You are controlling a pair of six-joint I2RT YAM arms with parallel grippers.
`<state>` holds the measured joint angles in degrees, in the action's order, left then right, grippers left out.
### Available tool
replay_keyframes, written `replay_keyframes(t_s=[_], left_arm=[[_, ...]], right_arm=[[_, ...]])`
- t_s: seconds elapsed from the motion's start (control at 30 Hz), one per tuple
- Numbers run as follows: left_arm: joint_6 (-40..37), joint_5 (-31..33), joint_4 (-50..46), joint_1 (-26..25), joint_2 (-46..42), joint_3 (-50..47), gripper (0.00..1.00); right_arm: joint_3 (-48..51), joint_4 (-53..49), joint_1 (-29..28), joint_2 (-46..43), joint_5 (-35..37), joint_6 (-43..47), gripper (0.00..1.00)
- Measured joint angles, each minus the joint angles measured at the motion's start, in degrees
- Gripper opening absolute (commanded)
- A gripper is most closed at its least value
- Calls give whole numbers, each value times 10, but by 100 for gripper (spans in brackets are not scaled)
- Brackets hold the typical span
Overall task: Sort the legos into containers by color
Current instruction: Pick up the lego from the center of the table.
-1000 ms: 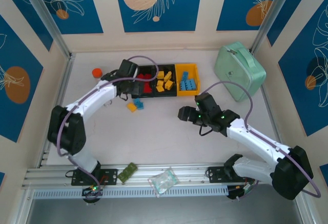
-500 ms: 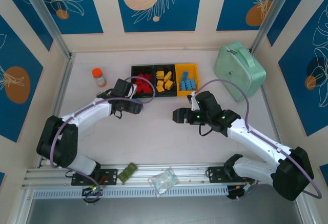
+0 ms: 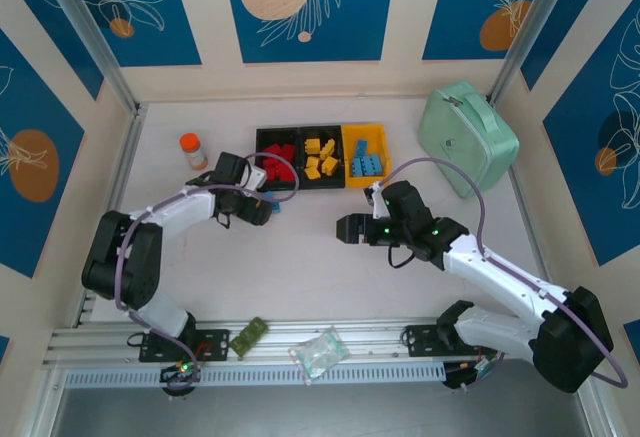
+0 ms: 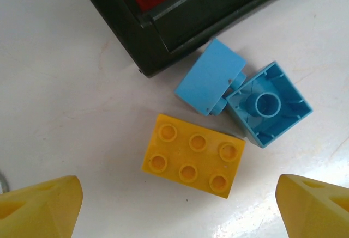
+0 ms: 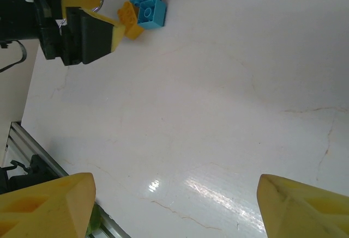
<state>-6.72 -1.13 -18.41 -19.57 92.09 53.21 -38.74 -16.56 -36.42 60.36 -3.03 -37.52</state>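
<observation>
Two claws agape, empty

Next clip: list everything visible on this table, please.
Bins: 3, two black and one yellow, in a row at the far side.
Red bricks: several, red, left black bin.
Yellow bricks: several, yellow, middle black bin.
Blue bricks: several, light blue, yellow bin.
Loose bricks: 3, one yellow, two blue, on the table beside the left bin.
Bottle: 1, orange cap, left of the bins.
Case: 1, mint green, far right.
Circuit board: 1, green, near edge.
Plastic bag: 1, clear, near edge.
Left end effector: 1, yellow-tipped, open by the loose bricks.
Right end effector: 1, yellow-tipped, open over bare table.
</observation>
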Motion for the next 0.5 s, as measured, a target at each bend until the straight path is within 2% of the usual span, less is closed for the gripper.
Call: replay_keyframes(t_s=[0.33,0.5], left_arm=[[-22,-8,1,0,54,21,83],[-28,-8,-3,0,71,25,74]], right_arm=[[5,2,0,-7,0,-2,78],[10,2,0,-7,2,-4,78]])
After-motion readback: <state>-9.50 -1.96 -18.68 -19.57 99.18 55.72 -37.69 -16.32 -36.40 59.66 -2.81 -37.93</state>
